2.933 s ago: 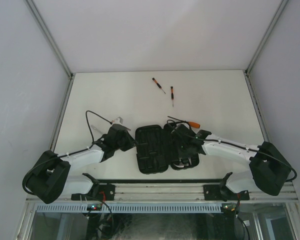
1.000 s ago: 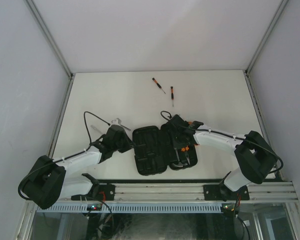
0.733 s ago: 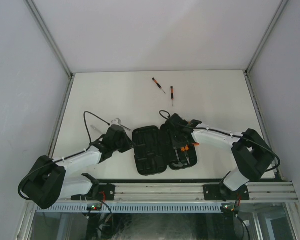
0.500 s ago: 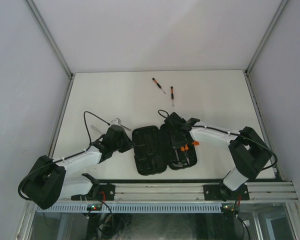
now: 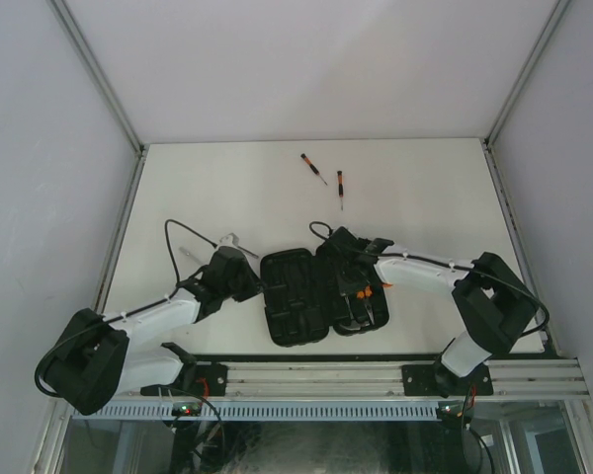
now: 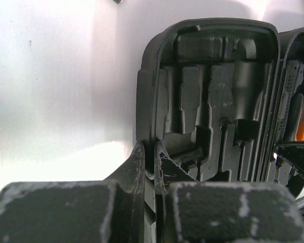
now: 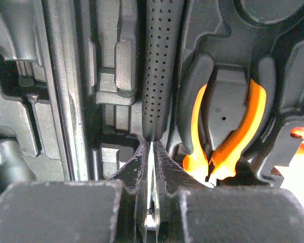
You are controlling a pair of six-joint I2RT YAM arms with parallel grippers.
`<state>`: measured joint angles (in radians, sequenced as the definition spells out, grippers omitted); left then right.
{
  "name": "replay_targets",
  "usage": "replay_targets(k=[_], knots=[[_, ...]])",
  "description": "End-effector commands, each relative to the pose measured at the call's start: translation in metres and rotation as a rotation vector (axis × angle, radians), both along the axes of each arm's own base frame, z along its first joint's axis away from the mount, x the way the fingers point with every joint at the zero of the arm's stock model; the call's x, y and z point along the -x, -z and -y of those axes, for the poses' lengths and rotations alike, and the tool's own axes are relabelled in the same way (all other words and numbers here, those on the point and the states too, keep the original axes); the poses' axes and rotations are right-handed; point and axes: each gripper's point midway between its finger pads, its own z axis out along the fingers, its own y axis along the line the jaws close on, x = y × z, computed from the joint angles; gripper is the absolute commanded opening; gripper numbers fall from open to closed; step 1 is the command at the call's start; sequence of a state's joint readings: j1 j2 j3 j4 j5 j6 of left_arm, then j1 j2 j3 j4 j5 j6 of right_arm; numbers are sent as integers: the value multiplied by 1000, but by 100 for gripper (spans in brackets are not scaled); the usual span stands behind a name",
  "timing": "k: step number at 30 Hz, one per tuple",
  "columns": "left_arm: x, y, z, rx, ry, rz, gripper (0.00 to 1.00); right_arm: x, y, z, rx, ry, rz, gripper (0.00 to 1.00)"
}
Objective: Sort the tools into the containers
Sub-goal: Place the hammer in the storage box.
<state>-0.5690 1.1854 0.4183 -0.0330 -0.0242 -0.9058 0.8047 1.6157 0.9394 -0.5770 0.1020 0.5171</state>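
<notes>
Right hand (image 7: 151, 147) is pinching the thin shank of a hammer (image 7: 157, 66) lying in the case (image 6: 142, 96) beside the pliers (image 7: 195, 126); left hand (image 6: 151, 152) is clamping the case wall. Light, rigid tool: dimpled handle likely grips surer.

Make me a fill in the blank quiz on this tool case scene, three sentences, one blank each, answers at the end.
1. The black case lies ____, its moulded slots showing.
2. The left tool is shut on the case's rim. The right tool is shut on a thin metal shaft beside the orange-handled ____.
3. Beyond the case, ____ screwdrivers lie on the table.
Answers: open; pliers; two.
</notes>
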Motion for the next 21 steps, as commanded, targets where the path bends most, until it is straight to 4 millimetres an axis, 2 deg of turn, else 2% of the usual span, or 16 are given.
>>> replay_targets(k=[1,3,7,9,11,13,15,21], knots=[[-11,-22,9,42,17,70,0,24,17,1,0,-20,-51,0],[-13,-24,8,29,23,77,0,12,-8,-7,-54,-30,27,2],[-19,-28,7,-11,35,81,2,-7,-66,-19,-173,-48,185,15],[-23,-30,7,-21,38,84,4,-13,-98,-20,-238,-54,275,20],[-27,-32,7,-33,45,84,6,-17,-118,-16,-267,-51,339,24],[-30,-34,7,-47,51,81,9,-19,-130,-6,-269,-31,381,30],[-32,-36,6,-57,53,80,16,-22,-135,8,-252,0,409,33],[-38,-55,-1,-71,45,122,32,-32,-132,51,-182,97,451,39]])
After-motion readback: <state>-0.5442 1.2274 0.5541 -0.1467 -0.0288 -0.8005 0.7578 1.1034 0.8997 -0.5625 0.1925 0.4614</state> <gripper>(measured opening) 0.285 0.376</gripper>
